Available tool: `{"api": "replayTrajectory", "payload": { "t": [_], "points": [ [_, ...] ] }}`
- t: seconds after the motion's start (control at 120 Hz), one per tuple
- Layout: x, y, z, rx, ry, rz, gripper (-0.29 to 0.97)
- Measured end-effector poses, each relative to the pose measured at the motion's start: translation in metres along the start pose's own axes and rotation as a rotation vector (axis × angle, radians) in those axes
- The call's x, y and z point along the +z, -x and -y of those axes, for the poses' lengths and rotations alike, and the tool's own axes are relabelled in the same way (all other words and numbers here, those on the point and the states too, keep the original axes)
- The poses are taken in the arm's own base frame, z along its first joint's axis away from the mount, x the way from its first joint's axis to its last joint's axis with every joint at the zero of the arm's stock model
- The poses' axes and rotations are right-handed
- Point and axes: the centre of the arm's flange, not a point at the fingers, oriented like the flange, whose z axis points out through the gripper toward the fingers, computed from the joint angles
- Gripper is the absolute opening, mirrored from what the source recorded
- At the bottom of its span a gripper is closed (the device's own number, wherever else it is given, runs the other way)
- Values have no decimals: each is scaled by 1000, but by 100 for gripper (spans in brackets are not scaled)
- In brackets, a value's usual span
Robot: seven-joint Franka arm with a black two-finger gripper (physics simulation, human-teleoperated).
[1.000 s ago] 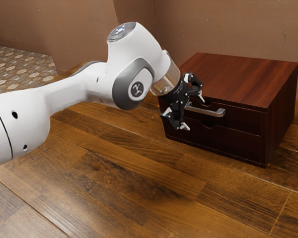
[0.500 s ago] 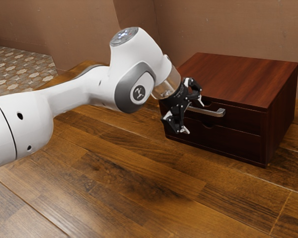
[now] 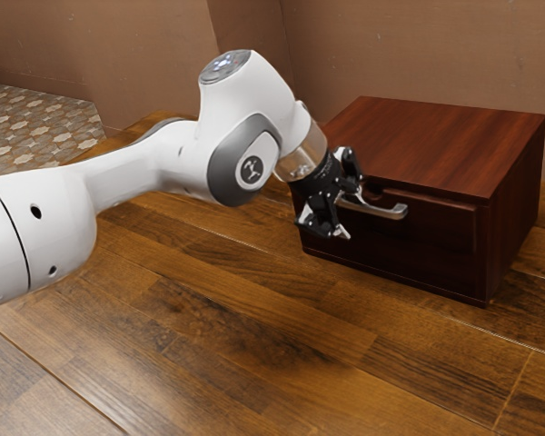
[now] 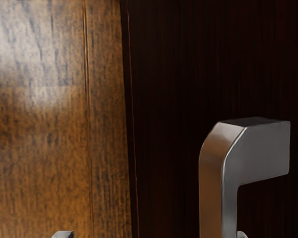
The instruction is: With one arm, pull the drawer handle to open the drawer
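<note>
A dark red-brown wooden cabinet [image 3: 440, 141] stands on the floor at the exterior view's right. Its top drawer [image 3: 436, 225] carries a silver bar handle [image 3: 381, 209] and sits slightly out from the cabinet front. My black gripper [image 3: 338, 202] is at the handle's left end, open, with one finger above the bar and one below it. In the wrist view the handle's bent end [image 4: 223, 168] is close under my hand, against the dark drawer front [image 4: 188, 74].
Wooden plank floor [image 3: 254, 336] stretches in front of the cabinet. Brown walls [image 3: 418, 45] rise behind it. A patterned tile patch [image 3: 27, 127] lies at the far left. My white arm [image 3: 163, 173] spans in from the left.
My hand has drawn back a little toward the exterior view's left. The handle and top drawer front have come with it, and the fingers stand closer together around the bar.
</note>
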Motion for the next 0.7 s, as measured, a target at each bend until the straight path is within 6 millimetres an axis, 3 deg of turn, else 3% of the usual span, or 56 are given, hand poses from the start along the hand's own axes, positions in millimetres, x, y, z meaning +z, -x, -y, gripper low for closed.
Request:
{"api": "replayTrajectory", "payload": {
  "t": [0.267,0.467,0.7],
  "points": [
    [-11,2,2,3,-13,-3,-1],
    [-11,7,4,11,-27,-3,-8],
    [-16,11,27,14,-55,-12,-11]
  ]
}}
